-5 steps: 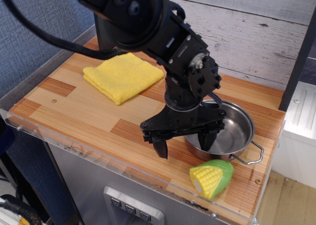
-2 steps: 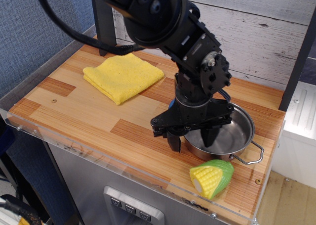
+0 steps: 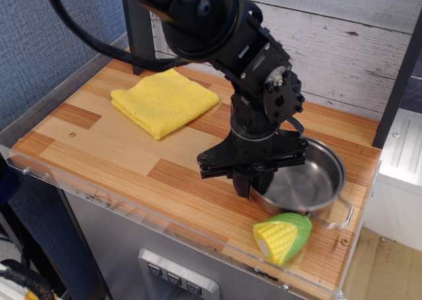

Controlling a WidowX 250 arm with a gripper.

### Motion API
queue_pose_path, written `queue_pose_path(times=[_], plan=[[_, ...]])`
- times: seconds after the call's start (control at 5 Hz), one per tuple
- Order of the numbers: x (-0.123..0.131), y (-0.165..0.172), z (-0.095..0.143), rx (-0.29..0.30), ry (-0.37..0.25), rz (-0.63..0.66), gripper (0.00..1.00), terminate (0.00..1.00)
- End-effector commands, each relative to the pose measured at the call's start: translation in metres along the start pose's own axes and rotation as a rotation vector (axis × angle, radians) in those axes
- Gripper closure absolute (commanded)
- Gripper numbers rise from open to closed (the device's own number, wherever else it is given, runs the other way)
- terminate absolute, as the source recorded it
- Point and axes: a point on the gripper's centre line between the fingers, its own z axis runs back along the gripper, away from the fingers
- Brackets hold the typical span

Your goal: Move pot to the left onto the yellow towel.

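Observation:
The shiny steel pot (image 3: 310, 181) is at the right of the wooden table, tilted, with its near-left rim raised. My black gripper (image 3: 253, 182) is shut on that near-left rim, its fingers close together, one outside and one inside the wall. One wire handle (image 3: 344, 215) shows at the pot's near right; the other is hidden behind my arm. The yellow towel (image 3: 165, 102) lies flat and bare at the back left, well apart from the pot and the gripper.
A yellow-and-green toy corn (image 3: 282, 237) lies just in front of the pot near the table's front right corner. A dark post (image 3: 137, 36) stands behind the towel. The wooden tabletop (image 3: 112, 151) has a clear plastic lip along its front edge.
The fingers have closed from a wide spread onto the pot's near-left rim. The pot has tilted and shifted slightly to the right. The towel and the corn have not moved.

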Motion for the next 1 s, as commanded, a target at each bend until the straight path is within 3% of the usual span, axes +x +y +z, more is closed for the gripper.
queue_pose_path(times=[0.0,0.2,0.4,0.8], plan=[[0.011,0.002,0.015,-0.046,-0.034,-0.050,1.00,0.00],[0.018,-0.001,0.017,-0.101,-0.045,-0.135,1.00,0.00],[0.032,-0.012,0.034,-0.098,-0.076,-0.255,1.00,0.00],[0.074,-0.026,0.072,-0.194,-0.126,-0.388,1.00,0.00]])
